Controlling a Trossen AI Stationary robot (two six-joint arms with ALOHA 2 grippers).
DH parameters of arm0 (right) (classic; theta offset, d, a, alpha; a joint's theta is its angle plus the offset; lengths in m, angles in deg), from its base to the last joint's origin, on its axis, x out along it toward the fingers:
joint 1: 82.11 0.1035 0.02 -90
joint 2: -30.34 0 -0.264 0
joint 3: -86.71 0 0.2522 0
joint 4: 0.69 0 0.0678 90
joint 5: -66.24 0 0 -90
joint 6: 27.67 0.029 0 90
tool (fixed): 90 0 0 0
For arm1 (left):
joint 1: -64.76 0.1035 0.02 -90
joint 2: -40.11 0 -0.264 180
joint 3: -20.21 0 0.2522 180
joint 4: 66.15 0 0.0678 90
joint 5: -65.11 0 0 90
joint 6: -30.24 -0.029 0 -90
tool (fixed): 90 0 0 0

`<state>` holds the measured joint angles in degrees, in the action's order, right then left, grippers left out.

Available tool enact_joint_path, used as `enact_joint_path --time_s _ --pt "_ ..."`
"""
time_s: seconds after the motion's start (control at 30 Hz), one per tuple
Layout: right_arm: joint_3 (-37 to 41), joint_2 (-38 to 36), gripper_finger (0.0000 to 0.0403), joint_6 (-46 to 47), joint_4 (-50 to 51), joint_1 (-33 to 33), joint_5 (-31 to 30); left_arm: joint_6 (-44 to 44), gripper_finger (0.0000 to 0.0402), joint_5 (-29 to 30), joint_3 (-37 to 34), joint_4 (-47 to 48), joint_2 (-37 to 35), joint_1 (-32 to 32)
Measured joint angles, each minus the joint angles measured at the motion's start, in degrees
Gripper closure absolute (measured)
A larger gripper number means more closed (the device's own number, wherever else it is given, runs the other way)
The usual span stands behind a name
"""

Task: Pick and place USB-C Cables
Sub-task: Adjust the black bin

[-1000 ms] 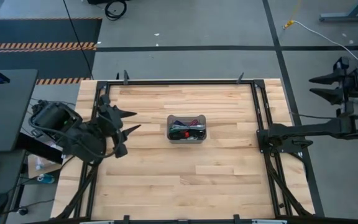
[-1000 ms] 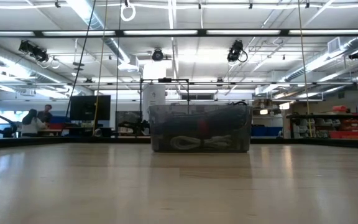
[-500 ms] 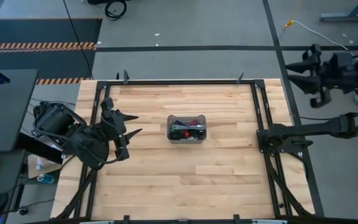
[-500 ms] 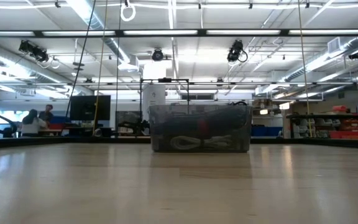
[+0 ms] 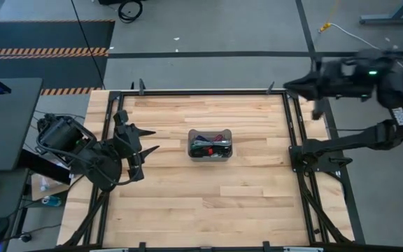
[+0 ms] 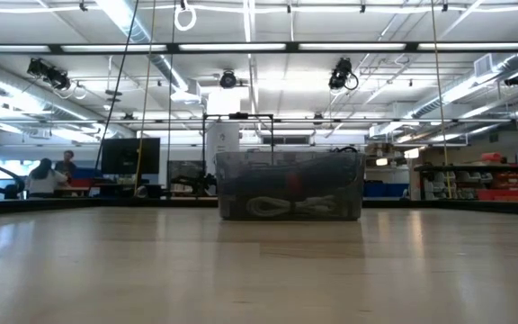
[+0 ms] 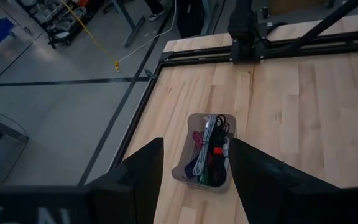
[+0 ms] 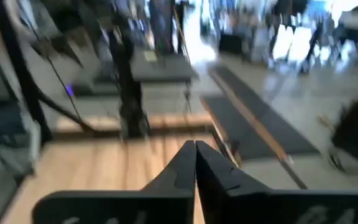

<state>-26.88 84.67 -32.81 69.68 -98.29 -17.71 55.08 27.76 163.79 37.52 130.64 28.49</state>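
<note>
A small translucent grey bin [image 5: 210, 145] stands on the wooden table's middle and holds the USB-C cables [image 5: 212, 145], several short bundles in white, black with a red tie, green and maroon. In the left wrist view the cables [image 7: 207, 151] lie lengthwise in the bin [image 7: 187, 169]. In the low view a white cable [image 6: 272, 207] shows through the bin's wall [image 6: 331, 175]. My left gripper [image 5: 152, 139] hovers open over the table's left part, pointing at the bin, and holds nothing. My right gripper [image 5: 290, 85] is shut and empty, in the air at the table's far right corner; its fingers [image 8: 195, 158] lie together.
Black frame rails [image 5: 294, 126] run along the table's left, far and right edges, with the right arm's base [image 5: 313, 154] on the right rail. A dark desk [image 5: 5, 119] stands left of the table. Bare wood lies all around the bin.
My right gripper has swept from beyond the table's right edge toward the table's far right corner, staying high, and has shut with nothing in it. The bin and the cables have not moved.
</note>
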Motion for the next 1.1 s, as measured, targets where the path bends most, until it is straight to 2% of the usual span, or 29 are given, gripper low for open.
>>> enact_joint_path --time_s 0.23,0.4,0.77,1.1 --pt "-0.02 9.65 0.0399 -0.57 10.92 -0.79 -8.14 -0.09 0.0214 -0.01 0.00 0.00 0.00 0.00" --pt "0.07 18.11 0.0393 -1.34 9.54 -2.82 -8.89 -0.09 0.0214 -0.04 0.00 -0.02 -0.02 0.00" --pt "0.00 35.62 0.0297 -2.98 6.23 -4.70 1.43 -0.09 0.0214 -3.67 0.00 -0.02 -0.14 0.00" --pt "-0.02 46.03 0.0220 -5.64 6.14 -2.94 1.57 -0.15 0.0214 -4.07 0.00 0.00 -0.17 0.00"
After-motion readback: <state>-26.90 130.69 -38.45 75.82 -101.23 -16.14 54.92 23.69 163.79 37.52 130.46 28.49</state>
